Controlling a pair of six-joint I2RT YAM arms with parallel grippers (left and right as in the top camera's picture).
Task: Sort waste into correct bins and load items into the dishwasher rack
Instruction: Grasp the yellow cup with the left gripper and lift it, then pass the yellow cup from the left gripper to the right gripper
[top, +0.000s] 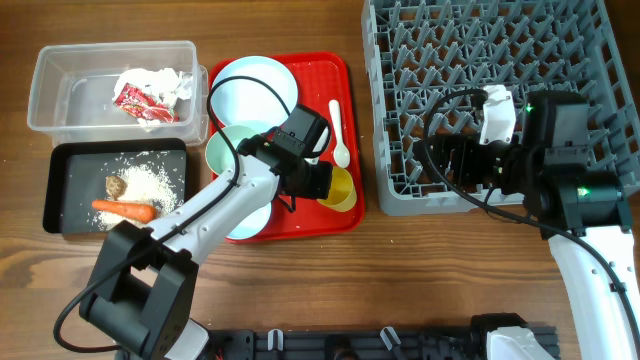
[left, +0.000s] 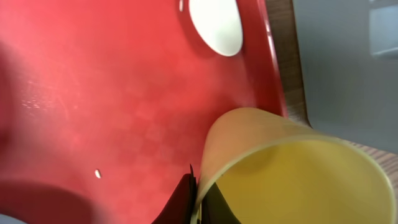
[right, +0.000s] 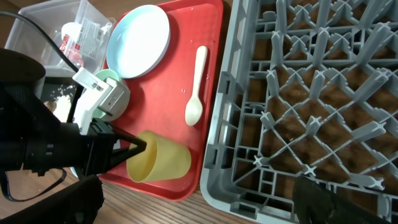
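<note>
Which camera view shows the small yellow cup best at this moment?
The right wrist view: the whole yellow cup shows, mouth and side wall, with the left gripper pinching its rim. In the overhead view, that gripper hides part of the cup. The left wrist view is too close and cuts off part of the cup.

Brown wooden table (top: 420, 270) is filling my whole overhead view, grain running from 9 to 3 o'clock. Light is falling evenly, throwing only soft shadows. My right wrist camera is catching the wood at 6 o'clock, my left wrist camera at 3 o'clock.
</note>
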